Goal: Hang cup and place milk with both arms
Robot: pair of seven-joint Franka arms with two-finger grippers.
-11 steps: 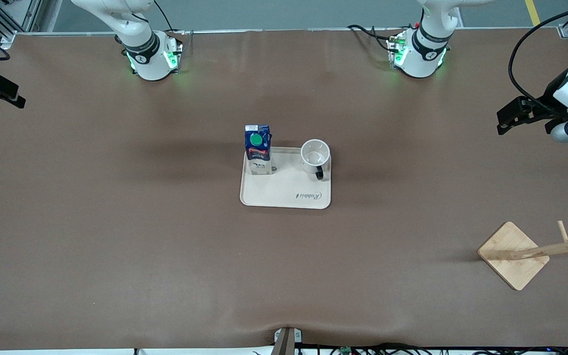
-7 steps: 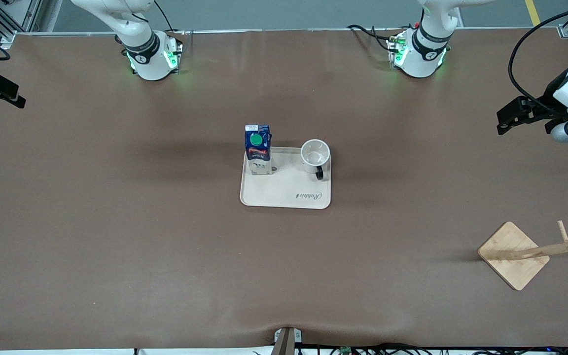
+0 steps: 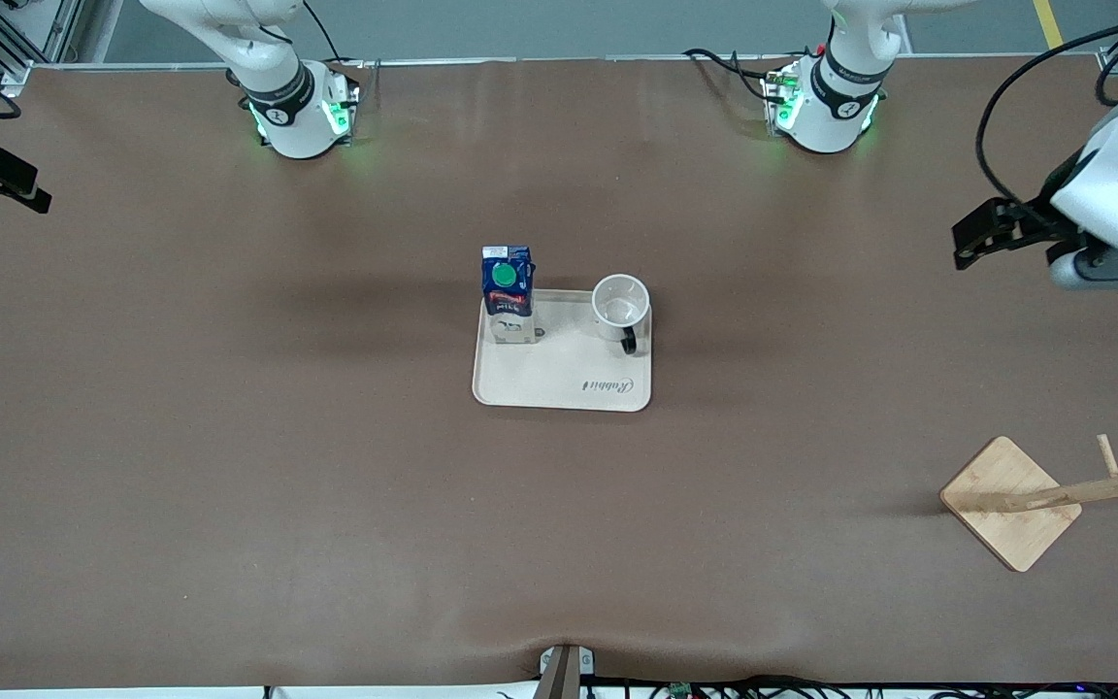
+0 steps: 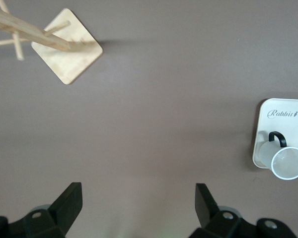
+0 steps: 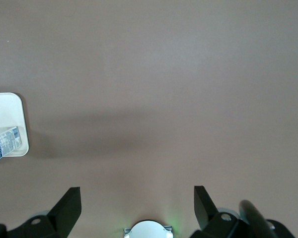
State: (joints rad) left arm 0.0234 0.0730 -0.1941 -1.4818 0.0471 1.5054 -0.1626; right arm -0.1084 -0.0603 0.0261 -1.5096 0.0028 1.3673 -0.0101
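Front view: wide bare worktop point(image 3: 229, 466) surrounds the tray point(image 3: 559, 383). On it the milk point(image 3: 508, 291) stands upright toward the right arm's end, beside the cup point(image 3: 620, 306), mouth up, handle facing the camera. Left claw point(image 3: 969, 236) and right claw point(image 3: 20, 189) hover over opposite worktop ends, wide open, empty

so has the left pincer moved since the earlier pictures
Yes. The open left pincer has shifted in toward the tray at the middle of the table in the front view, judged against the wooden rack, which has stayed put.
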